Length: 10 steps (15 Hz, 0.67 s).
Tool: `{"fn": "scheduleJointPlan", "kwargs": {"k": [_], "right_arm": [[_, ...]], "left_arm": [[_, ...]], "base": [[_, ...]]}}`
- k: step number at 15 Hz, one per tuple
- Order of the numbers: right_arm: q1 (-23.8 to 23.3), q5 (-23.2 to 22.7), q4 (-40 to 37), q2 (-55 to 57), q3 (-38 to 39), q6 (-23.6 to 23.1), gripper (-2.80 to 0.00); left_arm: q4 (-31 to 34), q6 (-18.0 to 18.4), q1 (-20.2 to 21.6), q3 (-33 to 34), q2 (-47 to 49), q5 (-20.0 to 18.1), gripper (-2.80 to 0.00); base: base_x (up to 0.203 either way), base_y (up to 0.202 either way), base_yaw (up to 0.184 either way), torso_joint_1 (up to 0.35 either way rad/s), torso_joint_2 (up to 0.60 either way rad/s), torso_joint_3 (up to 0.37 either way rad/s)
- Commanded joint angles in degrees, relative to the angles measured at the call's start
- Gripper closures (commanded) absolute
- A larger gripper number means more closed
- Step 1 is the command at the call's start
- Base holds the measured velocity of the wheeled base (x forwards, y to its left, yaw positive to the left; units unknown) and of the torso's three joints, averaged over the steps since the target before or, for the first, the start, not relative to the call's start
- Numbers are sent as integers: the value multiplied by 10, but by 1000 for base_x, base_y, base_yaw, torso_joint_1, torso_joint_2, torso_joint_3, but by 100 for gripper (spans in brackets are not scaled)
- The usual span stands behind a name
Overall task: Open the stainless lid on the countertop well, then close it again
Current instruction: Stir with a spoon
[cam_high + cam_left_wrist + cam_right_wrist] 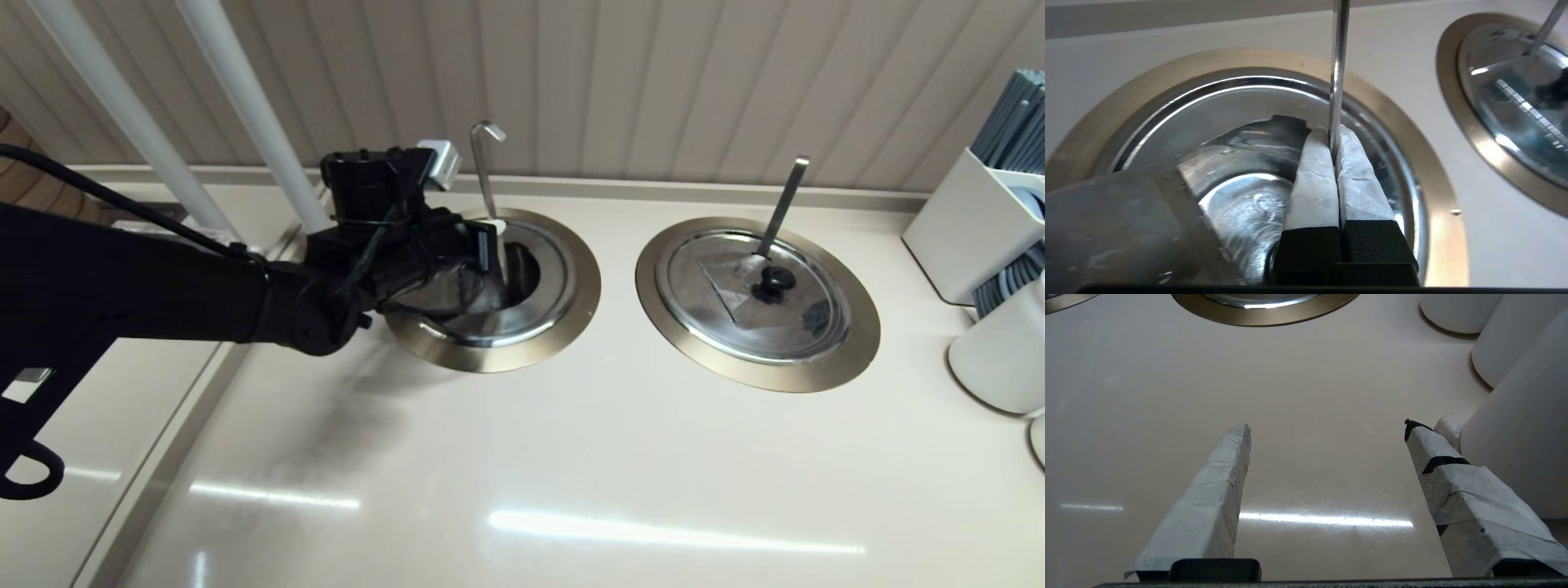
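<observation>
Left pincer (496, 238) is at the countertop well (584, 286), over its far side. Its taped fingers (1314, 179) are pressed together, and the ladle handle (487, 175) runs between the tips, so it looks clamped on the handle.

The stainless lid (490, 314) is in the well but not seated. It sits tilted, with a dark crescent gap open on the handle side. Its knob is hidden under the arm, so I can't tell which way the mark or notch faces.

The ladle handle stands close to upright with its long axis near vertical. It rises from the far edge of the well, and the hook at the top turns toward the twin well. In the left wrist view the shaft (1338, 61) goes straight up from the fingertips.

The twin lid (755, 298) sits flat in its ring beside the well, with its straight ladle handle (782, 204) leaning up toward the wall.

Right pincer (1329, 430) is spread wide open and holds nothing. It hangs over bare counter (571, 457) on the twin lid's side of the well, with white containers (1515, 428) just beside one finger. It is not in the head view.
</observation>
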<state>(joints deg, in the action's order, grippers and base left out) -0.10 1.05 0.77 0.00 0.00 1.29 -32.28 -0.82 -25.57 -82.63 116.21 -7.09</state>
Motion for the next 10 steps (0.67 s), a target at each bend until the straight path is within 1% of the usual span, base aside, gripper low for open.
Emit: {"fn": "scheduleJointPlan", "kwargs": {"k": [1, 3, 4, 5, 6, 7, 8, 9, 10], "right_arm": [[0, 0, 0, 1, 4, 0, -280], [0, 0, 0, 1, 4, 0, -280], [0, 0, 0, 1, 4, 0, -280], [0, 0, 0, 1, 4, 0, -280], [0, 0, 0, 1, 4, 0, -280], [0, 0, 0, 1, 4, 0, -280], [0, 0, 0, 1, 4, 0, -280], [0, 0, 0, 1, 4, 0, -280], [0, 0, 0, 1, 4, 0, -280]], "left_arm": [[0, 56, 15, 7, -6, 6, 0], [-1, 69, 18, 5, 1, 48, 0], [-4, 81, 18, -3, 7, 65, 0], [-22, 79, 16, -14, 16, 80, 0], [-64, 69, 13, -26, 30, 97, 0], [-109, 48, 5, -36, 45, 115, 0], [-120, 34, -5, -40, 52, 125, 0], [-120, 26, -11, -39, 53, 125, 0], [-119, 6, -16, -39, 53, 124, 0]], "base": [[0, 0, 0, 0, 0, 0], [0, 0, 0, 0, 0, 0], [0, 0, 0, 0, 0, 0], [0, 0, 0, 0, 0, 0], [0, 0, 0, 0, 0, 0], [0, 0, 0, 0, 0, 0], [0, 0, 0, 0, 0, 0], [0, 0, 0, 0, 0, 0], [0, 0, 0, 0, 0, 0]]}}
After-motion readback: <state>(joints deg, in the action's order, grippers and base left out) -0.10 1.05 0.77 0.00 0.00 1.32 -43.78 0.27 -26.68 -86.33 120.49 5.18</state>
